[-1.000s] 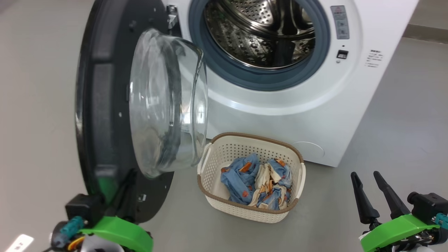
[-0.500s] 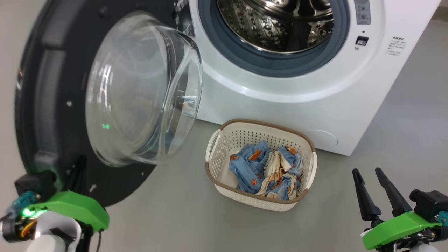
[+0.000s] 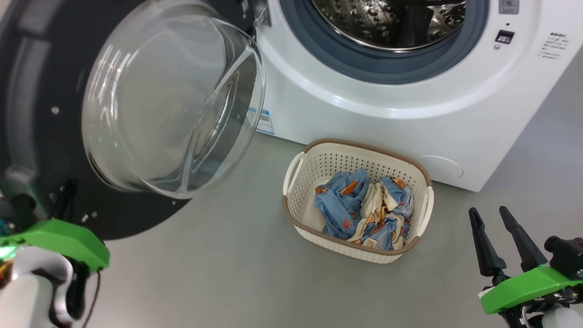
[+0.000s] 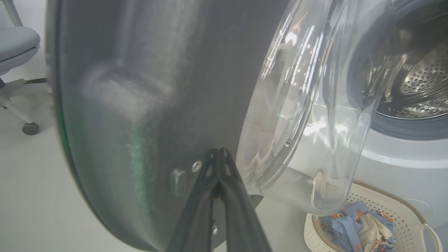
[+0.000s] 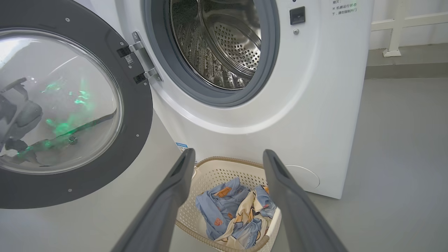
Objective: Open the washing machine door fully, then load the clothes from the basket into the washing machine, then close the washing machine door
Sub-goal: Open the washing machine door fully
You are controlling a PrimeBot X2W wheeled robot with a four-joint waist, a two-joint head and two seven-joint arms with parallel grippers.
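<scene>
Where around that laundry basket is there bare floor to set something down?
Bare floor lies between the open washing machine door and the basket, and between the basket and the right gripper. Tight behind the basket, close to the washing machine; clothes lie in it.

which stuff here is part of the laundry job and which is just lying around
Part of the job: washing machine, washing machine door, basket, clothes.
Just lying about: wheeled chair, white railing post.
</scene>
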